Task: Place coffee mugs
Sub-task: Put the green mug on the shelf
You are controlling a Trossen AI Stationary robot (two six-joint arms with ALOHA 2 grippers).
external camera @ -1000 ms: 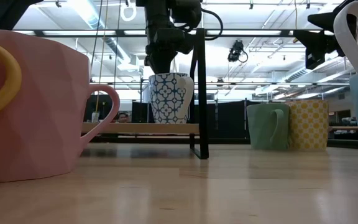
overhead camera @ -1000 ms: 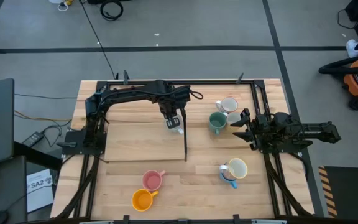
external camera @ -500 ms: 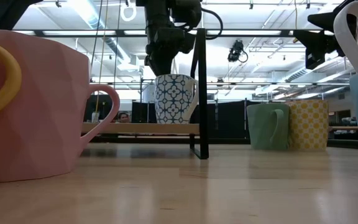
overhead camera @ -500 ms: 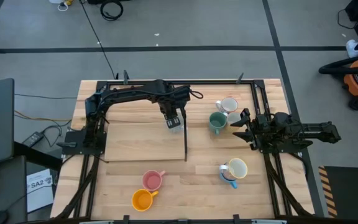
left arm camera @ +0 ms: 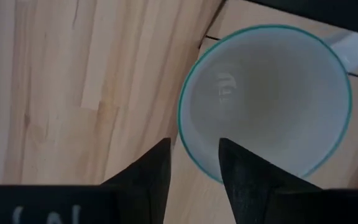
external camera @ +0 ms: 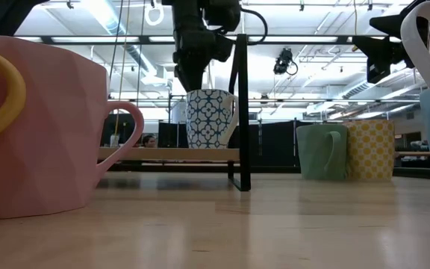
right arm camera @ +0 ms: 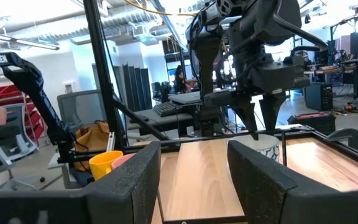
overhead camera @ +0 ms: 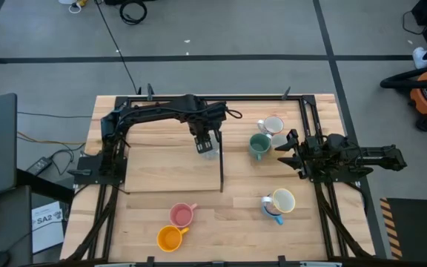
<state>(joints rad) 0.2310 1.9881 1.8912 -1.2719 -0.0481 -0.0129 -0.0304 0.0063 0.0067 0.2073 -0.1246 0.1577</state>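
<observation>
A white mug with a blue pattern [external camera: 210, 118] stands upright by its base on the raised wooden shelf [external camera: 163, 154], near the shelf's far right corner. My left gripper [left arm camera: 194, 146] hangs over it, pointing down and open. One finger is inside the mug's rim [left arm camera: 188, 140] and one outside, with gaps showing. From above, the gripper [overhead camera: 204, 141] hides most of this mug. My right gripper [overhead camera: 288, 150] waits open at the table's right side, pointing left.
A teal-green mug [overhead camera: 259, 145] and a white mug [overhead camera: 272, 124] stand right of the shelf. A cream mug [overhead camera: 282, 200] sits on a blue one [overhead camera: 271, 212] at the near right. Pink [overhead camera: 181, 215] and orange [overhead camera: 169, 238] mugs stand near the front edge. The shelf's black post [external camera: 239, 112] is beside the patterned mug.
My left gripper has opened and let go of the patterned mug's rim, staying where it was above the mug. The mug has shifted slightly toward the table's right, and it stands on the shelf.
</observation>
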